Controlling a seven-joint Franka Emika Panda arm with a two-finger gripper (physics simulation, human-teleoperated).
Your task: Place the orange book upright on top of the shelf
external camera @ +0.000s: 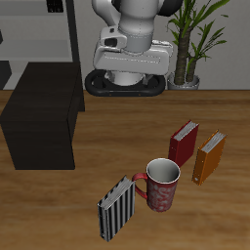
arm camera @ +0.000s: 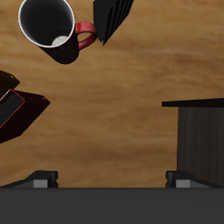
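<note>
The orange book (external camera: 208,158) stands leaning on the table near the front, beside the dark red book (external camera: 183,143). The shelf (external camera: 44,127), a low black cabinet with a flat bare top, stands across the table from them; its corner also shows in the wrist view (arm camera: 197,140). My gripper (arm camera: 112,179) is open and empty, its fingertips (arm camera: 39,179) wide apart, held high above the middle of the table, far from the orange book. Only a corner of the orange book shows in the wrist view, at the left edge.
A red mug (external camera: 162,184) and a black-and-white striped book (external camera: 117,208) stand near the front edge; both show in the wrist view, mug (arm camera: 54,31), striped book (arm camera: 114,17). A tall grey shelving unit (external camera: 39,29) and a potted plant (external camera: 195,39) stand at the back.
</note>
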